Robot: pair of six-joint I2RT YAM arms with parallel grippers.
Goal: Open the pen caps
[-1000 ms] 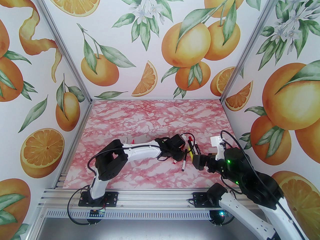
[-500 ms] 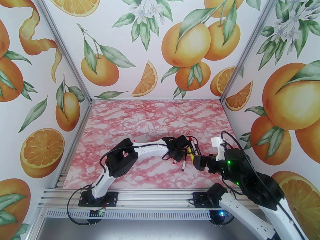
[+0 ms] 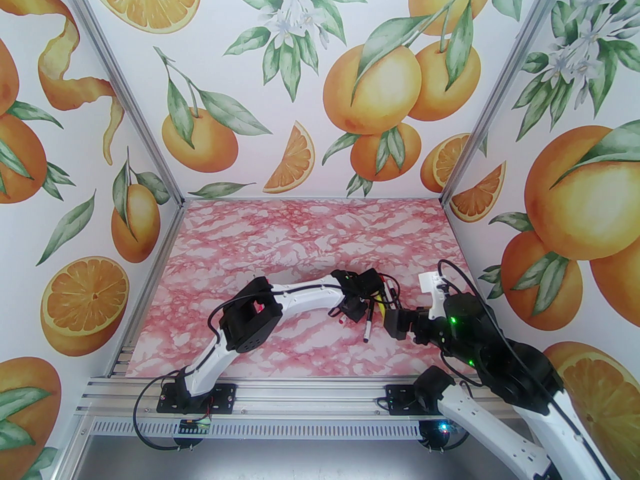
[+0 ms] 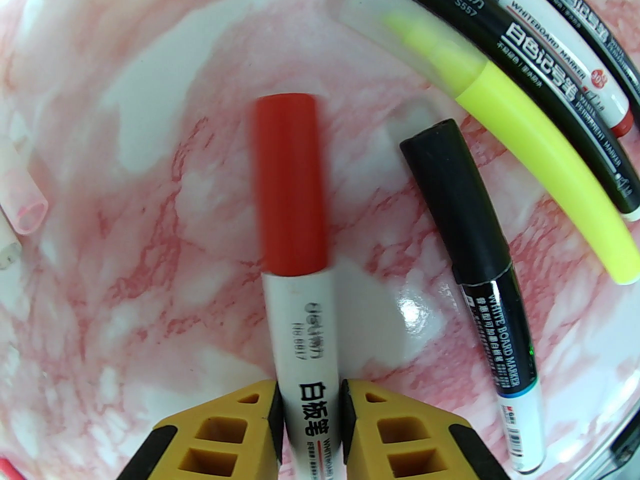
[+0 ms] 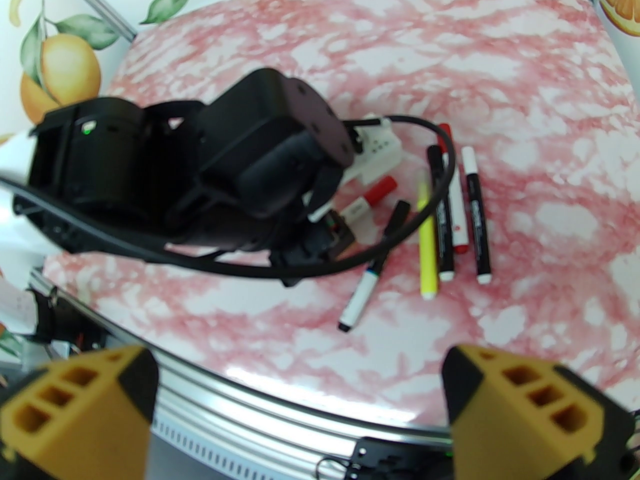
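Got the left gripper clamped on the red-capped pen, cap not off yet.

Top view: can spot the left gripper low over the pens around 4 o'clock on the pink marble table, with the right gripper just beside the pile at its 4 o'clock; can't tell either jaw gap from up here. Left wrist view: squeezed tight on the white barrel down at 6, red cap pointing to 12, black-capped pen lying near at 3, yellow highlighter with its clear cap up toward 1, black-barrelled markers right alongside it, loose see-through cap out at 9. Right wrist view: yellow fingers spread wide with nothing between, pens fanned out on the table around 3 o'clock.
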